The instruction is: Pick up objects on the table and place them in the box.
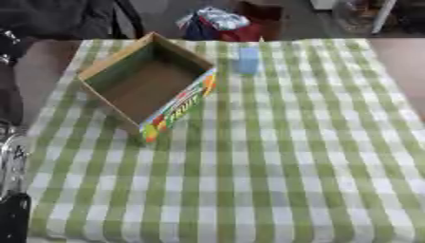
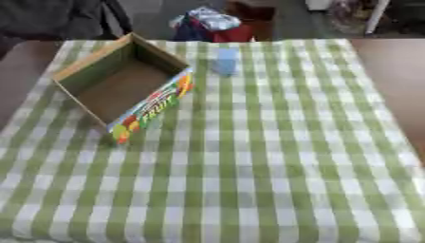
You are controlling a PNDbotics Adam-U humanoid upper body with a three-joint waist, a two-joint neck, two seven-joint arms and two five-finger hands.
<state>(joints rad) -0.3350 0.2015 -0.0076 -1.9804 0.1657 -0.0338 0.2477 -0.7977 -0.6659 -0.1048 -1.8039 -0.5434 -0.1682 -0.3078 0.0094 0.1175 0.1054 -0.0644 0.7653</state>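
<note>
1. Nearest me lies the green-and-white checked cloth (image 2: 249, 190), which covers the table from the near edge to the far one.
2. At the lower left edge of the left eye view a black and silver shape comes in. I take it for my left hand (image 1: 12, 216), raised beside the table's near left corner. Only a sliver shows, so I cannot tell whether it is released, clenched or grasping anything.
3. My right hand shows in neither view.
4. Ahead of my left hand and off to its right, well apart from it, the cardboard box (image 1: 99, 69) stands on the cloth with its open top up. It is turned askew to the table's edges. Its near right wall carries a bright fruit print in red, yellow and green.
5. Farther from my left hand, past the box's far right corner, a small light blue block (image 1: 247, 60) stands on the cloth. It is outside the box, near it but not touching.
6. Beyond the table's far edge, farthest from my hand, sits a heap of red, blue and white things (image 1: 217, 24).
</note>
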